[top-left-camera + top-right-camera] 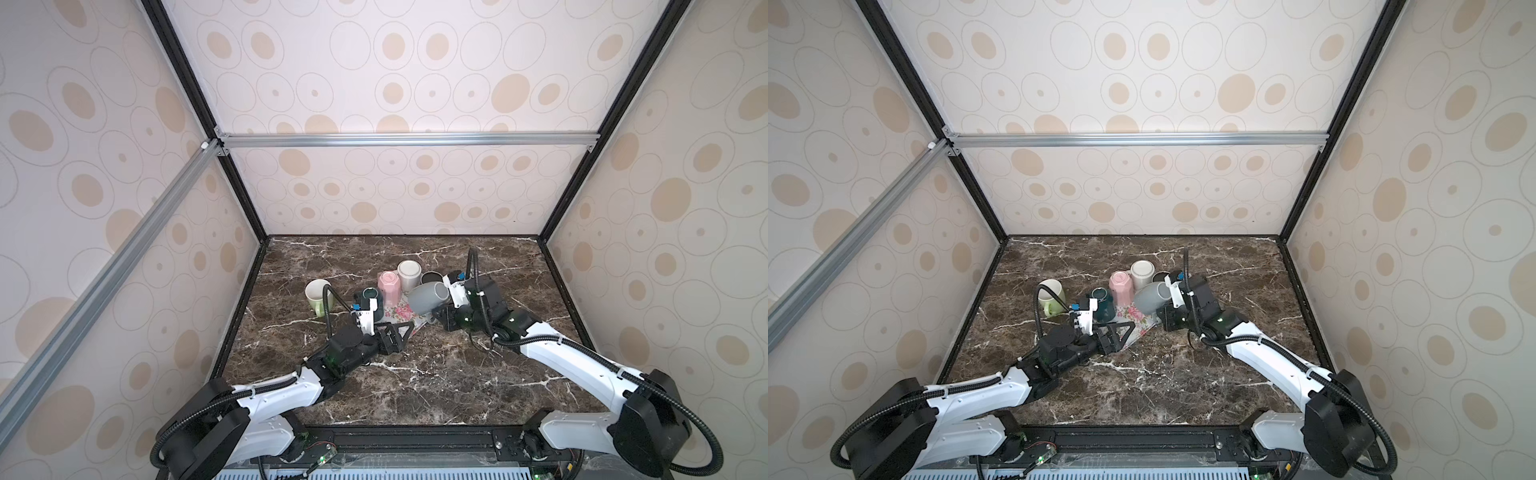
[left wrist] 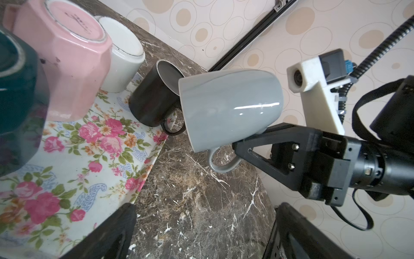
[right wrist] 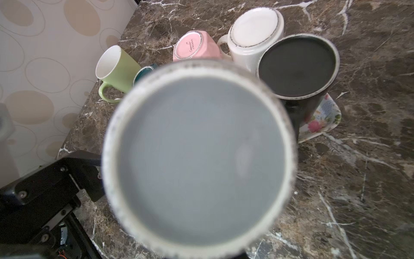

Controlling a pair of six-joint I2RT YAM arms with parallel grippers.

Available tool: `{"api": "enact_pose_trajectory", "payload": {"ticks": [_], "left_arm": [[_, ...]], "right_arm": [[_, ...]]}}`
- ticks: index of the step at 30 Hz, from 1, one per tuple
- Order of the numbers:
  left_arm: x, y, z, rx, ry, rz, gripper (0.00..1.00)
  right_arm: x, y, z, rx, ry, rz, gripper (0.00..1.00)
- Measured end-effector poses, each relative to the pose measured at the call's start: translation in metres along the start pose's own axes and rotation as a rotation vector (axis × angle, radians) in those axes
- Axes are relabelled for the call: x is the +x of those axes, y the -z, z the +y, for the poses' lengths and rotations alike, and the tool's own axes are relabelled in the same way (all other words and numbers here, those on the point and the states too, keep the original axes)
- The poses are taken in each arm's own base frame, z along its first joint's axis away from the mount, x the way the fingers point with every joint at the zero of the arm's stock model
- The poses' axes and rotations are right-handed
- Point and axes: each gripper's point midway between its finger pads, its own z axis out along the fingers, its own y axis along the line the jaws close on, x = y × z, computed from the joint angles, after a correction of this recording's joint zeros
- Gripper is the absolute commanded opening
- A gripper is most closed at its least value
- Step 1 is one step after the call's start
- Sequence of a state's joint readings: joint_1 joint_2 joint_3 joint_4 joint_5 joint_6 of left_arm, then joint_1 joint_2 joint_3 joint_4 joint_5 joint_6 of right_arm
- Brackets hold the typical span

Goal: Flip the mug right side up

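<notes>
The grey mug (image 2: 230, 107) is smooth and shiny, with a round closed end. It hangs in the air on its side, a bit right of the middle in both top views, with its handle pointing down. The right pincer (image 2: 251, 140) is clenched on it at the handle. The mug's open mouth faces left over the tray, and a black mug (image 2: 152, 101) is behind the grey one. They are very close, and I cannot tell if they touch.

Beside the black mug stand a white mug (image 2: 122, 65) and a pink mug (image 2: 71, 69) with flat sides. Both are bottom up on a flat tray (image 2: 67, 157) painted with roses. A dark teal mug (image 1: 370, 300) sits at the tray's left. A light green mug (image 1: 318, 296) stands right way up, left of the group.

The worktop (image 1: 415, 386) is brown stone with white veins. The left pincer (image 1: 397, 334) is released, and its black fingers are spread wide by the tray's near edge. The lower half of the worktop is open, and so is the far right.
</notes>
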State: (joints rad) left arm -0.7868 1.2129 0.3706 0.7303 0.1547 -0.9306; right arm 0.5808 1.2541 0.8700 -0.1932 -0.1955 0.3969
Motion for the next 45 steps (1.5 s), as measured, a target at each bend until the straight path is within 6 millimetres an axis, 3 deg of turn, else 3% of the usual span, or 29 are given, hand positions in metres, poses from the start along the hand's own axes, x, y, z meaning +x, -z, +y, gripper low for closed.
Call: {"api": "enact_pose_trajectory", "payload": {"ticks": [11,25,34,45], "left_arm": [[0.006,-0.01,-0.005,0.052,0.025,0.021,0.98],[-0.002,-0.023,-0.03,0.169,0.007,0.009,0.89],[-0.007,-0.032,-0.045,0.222,-0.003,0.004,0.85],[-0.004,-0.035,-0.045,0.238,0.001,0.012,0.78]], "right_arm": [[-0.011,0.01,0.009,-0.082,-0.065,-0.047,0.0],[-0.018,0.034,0.034,-0.219,-0.121,-0.09,0.0],[-0.01,0.035,0.038,-0.262,-0.144,-0.078,0.0],[-0.011,0.036,0.043,-0.3,-0.152,-0.084,0.0]]}}
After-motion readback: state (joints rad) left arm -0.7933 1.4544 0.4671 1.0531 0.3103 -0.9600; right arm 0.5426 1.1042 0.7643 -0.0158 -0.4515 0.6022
